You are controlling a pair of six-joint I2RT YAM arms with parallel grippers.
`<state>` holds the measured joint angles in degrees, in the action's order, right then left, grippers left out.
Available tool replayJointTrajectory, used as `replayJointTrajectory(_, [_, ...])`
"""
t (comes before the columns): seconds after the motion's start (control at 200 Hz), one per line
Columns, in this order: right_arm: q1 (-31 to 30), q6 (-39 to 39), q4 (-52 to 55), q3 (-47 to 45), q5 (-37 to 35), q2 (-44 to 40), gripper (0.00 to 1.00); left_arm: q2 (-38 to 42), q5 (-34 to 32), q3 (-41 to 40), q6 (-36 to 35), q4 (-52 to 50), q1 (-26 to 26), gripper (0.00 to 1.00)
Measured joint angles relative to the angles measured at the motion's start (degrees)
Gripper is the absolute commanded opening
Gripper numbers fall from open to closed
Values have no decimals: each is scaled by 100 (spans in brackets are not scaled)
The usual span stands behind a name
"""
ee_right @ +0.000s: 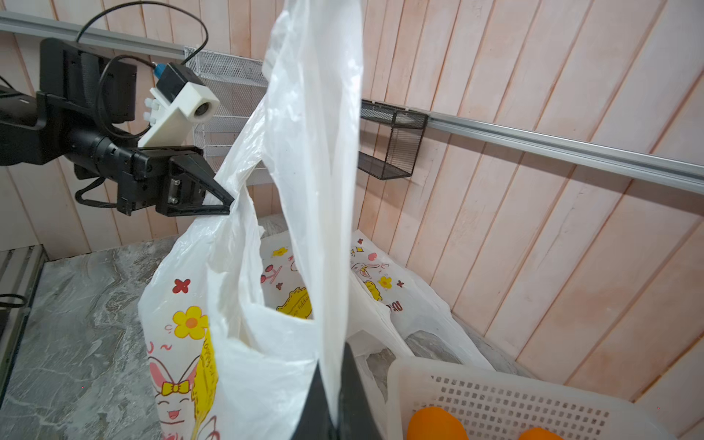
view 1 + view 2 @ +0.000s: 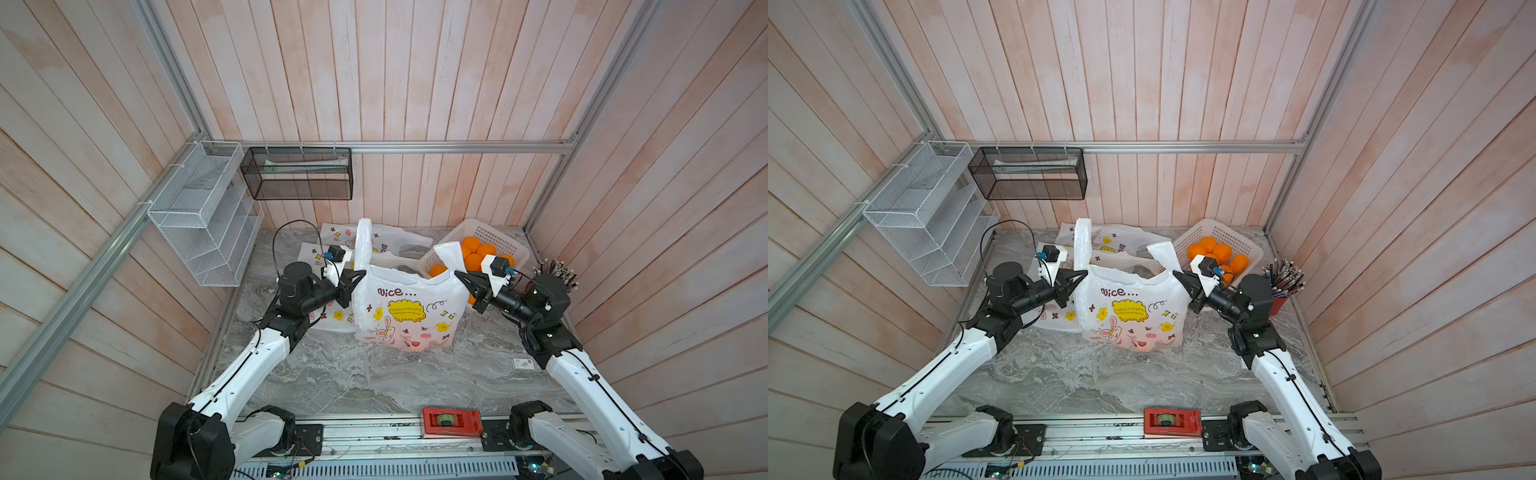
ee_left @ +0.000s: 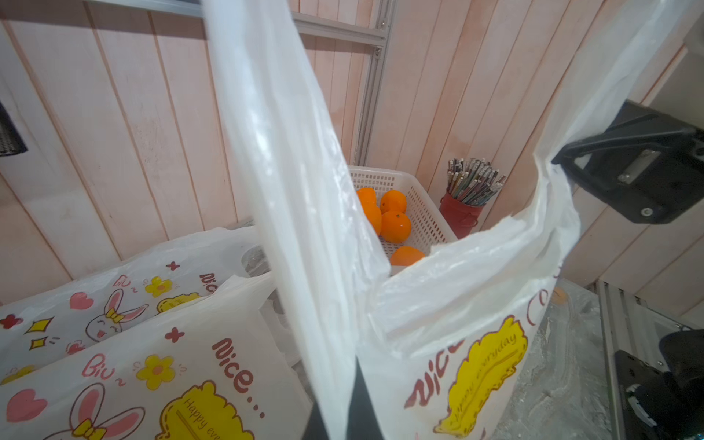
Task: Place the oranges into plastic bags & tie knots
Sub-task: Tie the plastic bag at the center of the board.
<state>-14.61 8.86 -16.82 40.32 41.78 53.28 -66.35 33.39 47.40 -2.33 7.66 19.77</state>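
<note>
**Red holder (image 2: 451, 422) up front, printed bag (image 2: 409, 316) gripped at both handles behind it**

Closest in, the red holder sits on the metal rail along the front edge of the table (image 2: 374, 382), between the two arm bases. Past it, in the middle of the table, the bag stands upright with its mouth open. Its printed face is turned to the front and shows "Nice…", a yellow cloud, flowers and a bunny. A faint orange-pink tint shows through the thin plastic near the bottom, but what lies inside cannot be made out.

The left end effector (image 2: 360, 273) is clenched on the bag's left side, at the root of the left handle (image 2: 364, 243), which rises tall above the grip. In the left wrist view the white strip comes straight up out of the closed fingers (image 3: 360, 407). The right end effector (image 2: 458, 273) is clenched the same way on the right handle (image 2: 449, 255), which is shorter and bends over. The right wrist view shows that strip pinched between its dark fingers (image 1: 352, 404). The two handles stand well apart and are not knotted.

The oranges (image 2: 473, 249) lie in a white perforated basket (image 2: 494, 237) at the far right corner, just behind the right end effector. Spare bags (image 2: 388, 235) lie flat on the table behind the upright one and under the left arm. A red cup (image 2: 1278, 304) of thin sticks stands by the right wall, next to the basket.
</note>
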Motion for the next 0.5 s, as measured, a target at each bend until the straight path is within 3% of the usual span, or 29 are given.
replayJointTrajectory(0.335, [-859,968,627,647,9,693,0,-385,306,688,-1084,-734,476,0])
replayJointTrajectory(0.5, [-1099,1338,938,907,2,1045,0,-592,708,861,-1314,-970,577,12])
